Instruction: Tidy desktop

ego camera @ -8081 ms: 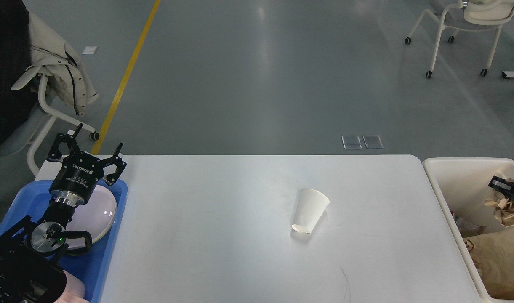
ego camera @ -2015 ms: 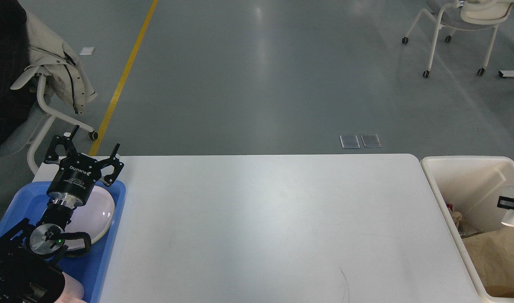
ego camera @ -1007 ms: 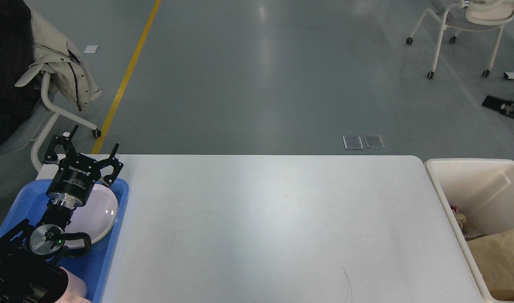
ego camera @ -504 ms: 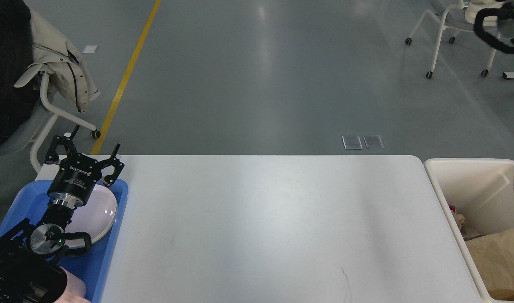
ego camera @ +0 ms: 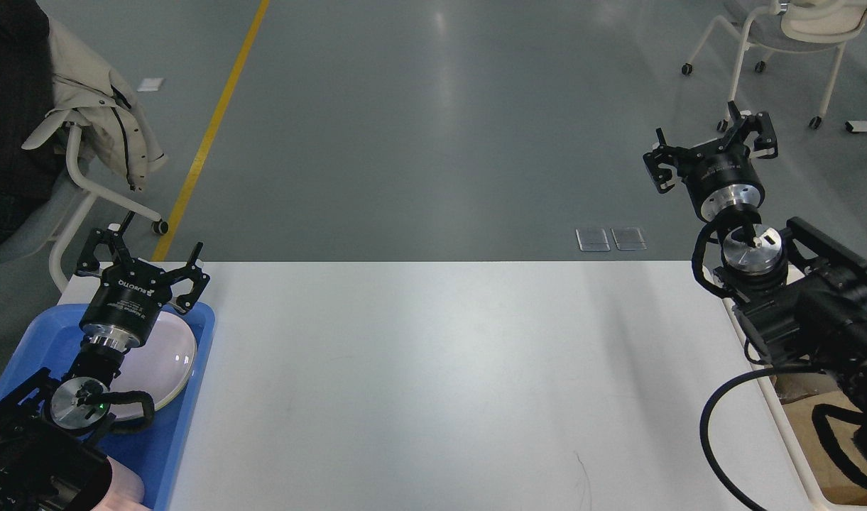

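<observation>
The desktop is lying wide across the near part of the scene. At its left end a blue tray is holding a white plate. The left gripper is hanging over the far end of this tray with its fingers spread wide and holding nothing. The right gripper is standing raised beyond the far right corner, also wide and empty. Under the right arm, a cream bin with brown paper inside is sitting just beside the desktop.

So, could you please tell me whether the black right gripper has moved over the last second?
Yes. The right gripper has swung left into full view, above the far right corner of the white desktop, jaws open.
</observation>
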You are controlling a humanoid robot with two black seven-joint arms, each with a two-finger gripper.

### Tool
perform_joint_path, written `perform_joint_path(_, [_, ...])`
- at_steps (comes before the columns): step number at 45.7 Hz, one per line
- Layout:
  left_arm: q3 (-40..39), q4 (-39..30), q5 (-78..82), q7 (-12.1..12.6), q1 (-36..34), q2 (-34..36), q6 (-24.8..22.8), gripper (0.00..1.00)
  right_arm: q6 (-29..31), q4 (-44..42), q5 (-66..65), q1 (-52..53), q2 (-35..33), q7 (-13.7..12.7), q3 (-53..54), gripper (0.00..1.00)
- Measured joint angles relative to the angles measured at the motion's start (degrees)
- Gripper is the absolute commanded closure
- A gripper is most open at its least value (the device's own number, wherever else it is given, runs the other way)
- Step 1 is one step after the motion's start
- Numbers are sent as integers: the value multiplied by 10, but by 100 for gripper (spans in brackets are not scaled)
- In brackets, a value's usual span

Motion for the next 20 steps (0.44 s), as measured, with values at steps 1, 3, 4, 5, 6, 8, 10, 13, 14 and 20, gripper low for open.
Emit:
perform_joint_path(1, [0, 0, 0, 0, 0, 0, 0, 0, 15, 0, 0, -11, 2, 1, 12, 0])
perform_joint_path(3, [0, 0, 0, 0, 0, 0, 0, 0, 34, -1, 0, -26, 4, 1, 29, 0])
perform_joint_path(4, [0, 0, 0, 0, 0, 0, 0, 0, 41, -1, 0, -32, 5, 2, 35, 0])
perform_joint_path(5, [0, 0, 0, 0, 0, 0, 0, 0, 48, -1, 0, -40, 7, 2, 42, 0])
perform_joint_path(6, [0, 0, 0, 0, 0, 0, 0, 0, 51, -2, 0, -45, 8, 2, 45, 0])
perform_joint_path(8, [0, 0, 0, 0, 0, 0, 0, 0, 56, -4, -1, -57, 13, 2, 50, 0])
perform_joint_path(10, [0, 0, 0, 0, 0, 0, 0, 0, 59, -8, -2, -65, 16, 2, 50, 0])
perform_joint_path(13, [0, 0, 0, 0, 0, 0, 0, 0, 63, -13, -3, -75, 22, 3, 48, 0])
perform_joint_path(14, [0, 0, 0, 0, 0, 0, 0, 0, 65, -13, -4, -78, 24, 3, 47, 0])
perform_joint_path(20, [0, 0, 0, 0, 0, 0, 0, 0, 77, -11, -5, -94, 28, 3, 47, 0])
